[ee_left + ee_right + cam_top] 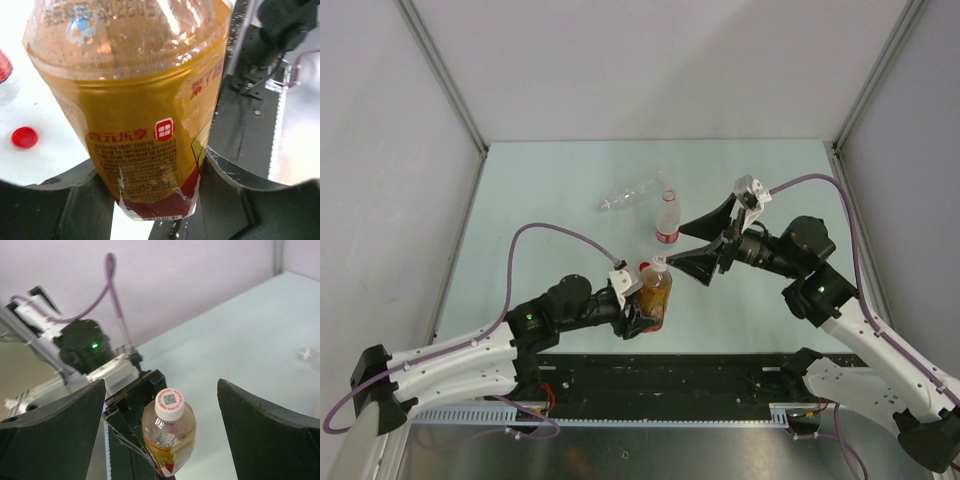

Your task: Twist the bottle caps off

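Where the top view shows only dark fingers around the bottle's base, the left wrist view makes the hold plain. The left gripper point(150, 192) is closed on the amber bottle point(145, 130), one finger pressed to each side of the lower label. The bottle is held roughly upright in the air near the near edge of the table point(540, 200). The same view picks up a red cap point(24, 137) lying loose on the table surface beside it. A sliver of red band shows at the left border, too cropped to name. The bottle's top is out of that frame.

The right wrist view supplies the top: a white cap point(169, 403), code printed on it, seated on the amber bottle's neck. The right gripper point(161, 387) is spread wide, a finger far out on either side of the cap, touching nothing and holding nothing.

The top view alone gives the rest. The red-banded bottle point(667, 222) stands just behind the amber one, close by the right gripper's fingertips. The clear crinkled bottle point(632, 193) lies on its side farther back. The red-banded bottle has no cap; whether the clear one carries a cap cannot be told at this size.
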Controlling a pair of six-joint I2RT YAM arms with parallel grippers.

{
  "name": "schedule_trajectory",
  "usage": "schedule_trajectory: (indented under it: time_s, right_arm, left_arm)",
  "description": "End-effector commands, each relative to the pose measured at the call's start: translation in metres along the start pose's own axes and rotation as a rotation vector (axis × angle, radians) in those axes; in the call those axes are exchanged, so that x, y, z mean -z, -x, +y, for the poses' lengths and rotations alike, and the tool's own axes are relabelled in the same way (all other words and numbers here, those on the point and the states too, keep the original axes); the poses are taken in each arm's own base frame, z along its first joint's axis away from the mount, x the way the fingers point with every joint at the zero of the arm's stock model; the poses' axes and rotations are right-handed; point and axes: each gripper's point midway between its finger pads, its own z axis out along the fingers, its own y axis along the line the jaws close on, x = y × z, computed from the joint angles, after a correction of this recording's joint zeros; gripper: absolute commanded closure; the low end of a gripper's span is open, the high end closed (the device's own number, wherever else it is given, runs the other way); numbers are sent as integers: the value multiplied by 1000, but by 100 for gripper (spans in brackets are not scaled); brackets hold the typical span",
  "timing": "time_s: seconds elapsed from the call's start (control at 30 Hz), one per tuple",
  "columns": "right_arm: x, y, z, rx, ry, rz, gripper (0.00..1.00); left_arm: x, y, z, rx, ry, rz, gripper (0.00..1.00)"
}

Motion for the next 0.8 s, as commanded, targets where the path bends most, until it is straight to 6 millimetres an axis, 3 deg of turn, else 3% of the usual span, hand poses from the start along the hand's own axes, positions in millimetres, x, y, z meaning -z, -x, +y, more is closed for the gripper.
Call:
schedule_trajectory:
  time_s: [0.0, 0.2, 0.4, 0.57, 0.77]
  right_arm:
    - [-4, 8, -34, -77, -224, -49, 3]
    - [-12, -11, -60, -134, -424, 28, 1]
    - [-16, -25, -82, -156, -572, 108, 1]
    - [-14, -33, -92, -162, -640, 142, 7]
    - [-19, -44, -89, -179, -607, 183, 14]
  left_arm:
    - [1, 22, 29, -17, 179, -30, 81]
    - [-4, 14, 58, -33, 394, 95, 82]
    - [-2, 15, 73, -33, 555, 124, 83]
    - [-1, 15, 75, -11, 591, 117, 83]
    - [-5, 10, 73, -10, 580, 135, 83]
